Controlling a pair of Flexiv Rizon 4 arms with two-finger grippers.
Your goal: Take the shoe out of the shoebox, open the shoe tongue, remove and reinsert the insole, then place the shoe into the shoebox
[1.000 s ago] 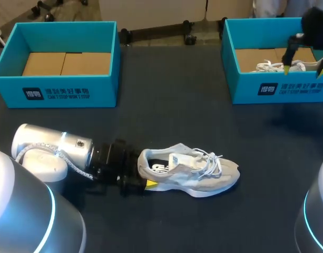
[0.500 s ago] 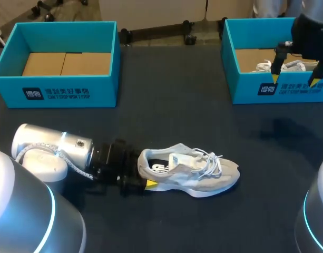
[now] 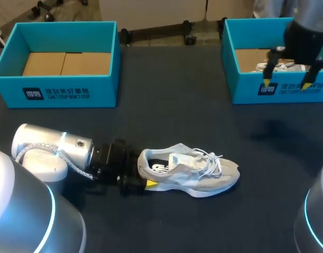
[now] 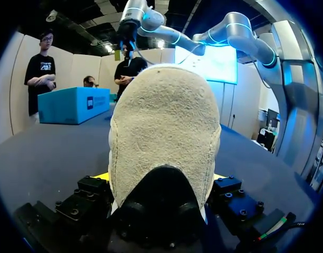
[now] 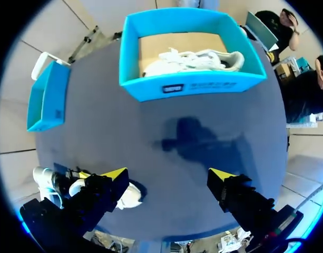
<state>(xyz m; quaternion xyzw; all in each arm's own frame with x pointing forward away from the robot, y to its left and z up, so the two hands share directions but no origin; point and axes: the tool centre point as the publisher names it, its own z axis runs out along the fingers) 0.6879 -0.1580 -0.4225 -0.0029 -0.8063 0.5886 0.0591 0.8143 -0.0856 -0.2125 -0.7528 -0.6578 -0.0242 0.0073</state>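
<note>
A grey and white shoe point(image 3: 195, 171) lies on its sole on the dark table point(image 3: 172, 95), toe to the right. My left gripper point(image 3: 145, 172) holds it by the heel, one yellow tip showing at the near side. In the left wrist view the heel point(image 4: 164, 126) fills the gap between the fingers of the left gripper point(image 4: 161, 176). My right gripper point(image 3: 286, 83) hangs open over the front wall of the right shoebox point(image 3: 245, 87), with nothing between its fingers. From the right wrist, the right gripper point(image 5: 167, 174) is high above the table, with the shoe point(image 5: 128, 195) far below.
The right shoebox point(image 5: 193, 87) holds another white shoe point(image 5: 195, 59). An empty teal shoebox point(image 3: 66, 92) with a cardboard floor stands at the back left. Bare dark tabletop lies between the boxes and around the shoe.
My right gripper has moved left and toward the near side, from over the right box's inside to above its front wall. The left arm and the shoe have kept still.
</note>
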